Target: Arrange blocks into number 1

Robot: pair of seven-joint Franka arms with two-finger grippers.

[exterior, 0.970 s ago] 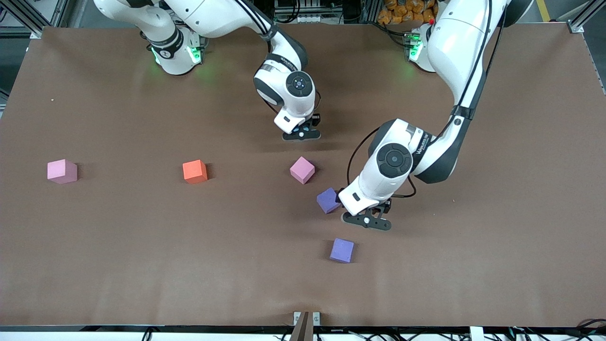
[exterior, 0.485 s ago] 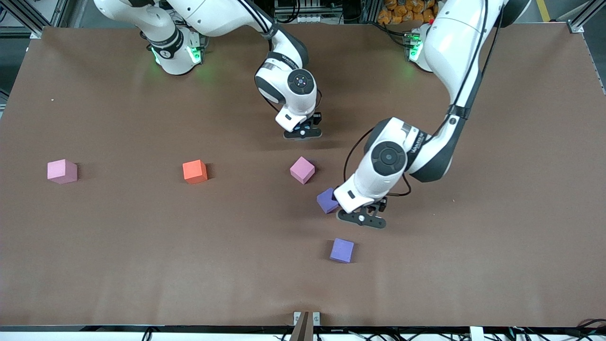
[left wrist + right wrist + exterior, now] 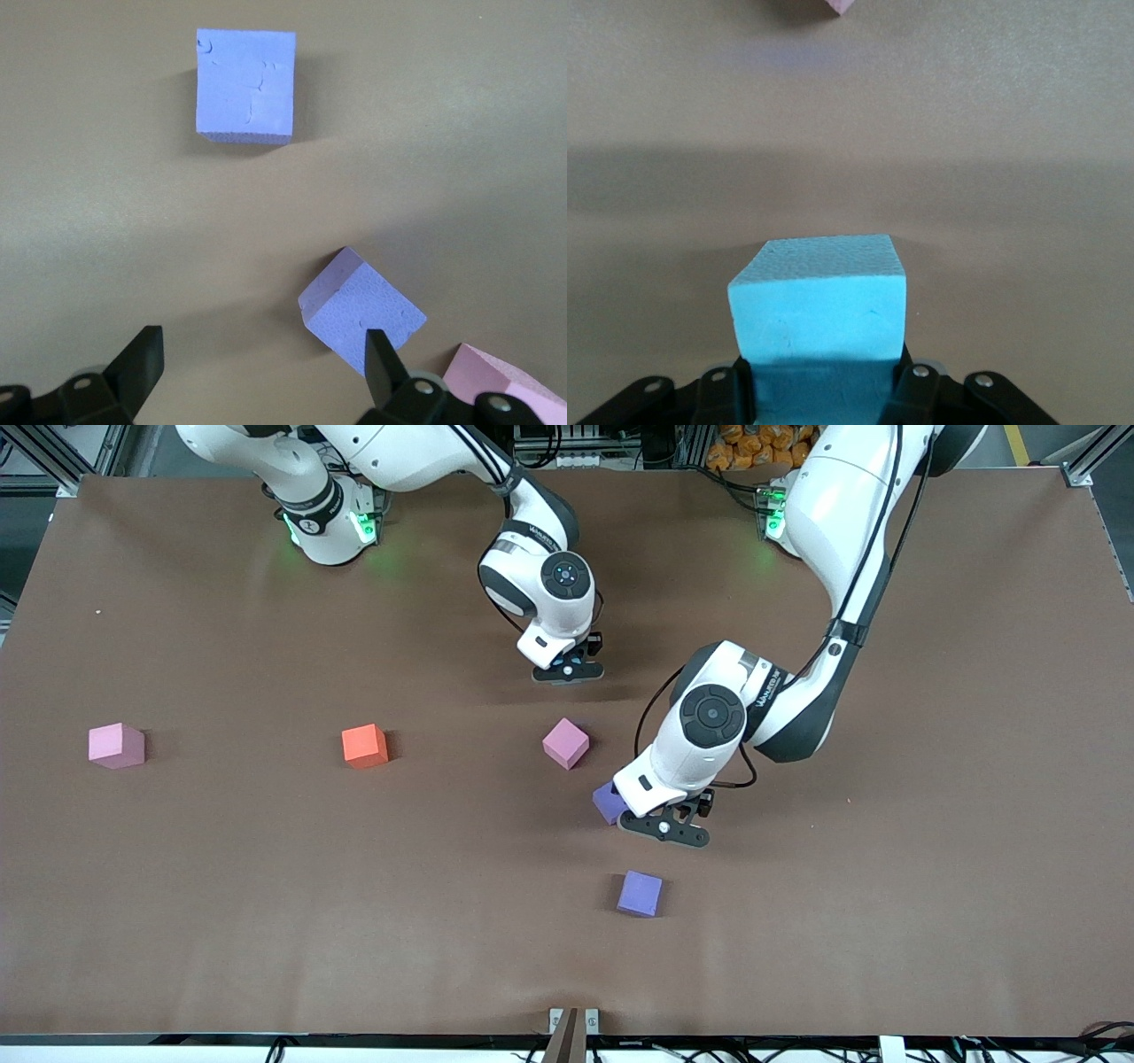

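Five blocks lie on the table: a pink block, an orange block, a second pink block and two purple blocks. My left gripper hangs open over the table. It partly covers the rotated purple block. That block lies beside one finger, outside the gap of the left gripper. The other purple block lies apart, nearer the front camera. My right gripper is shut on a light blue block, low over bare table by the second pink block.
The brown table stretches wide around the blocks. The first pink block and the orange block lie toward the right arm's end. A corner of the second pink block shows beside the left gripper's finger.
My left gripper has slid toward the rotated purple block and now overlaps it in the front view. The right gripper has hardly shifted, and no block has moved.
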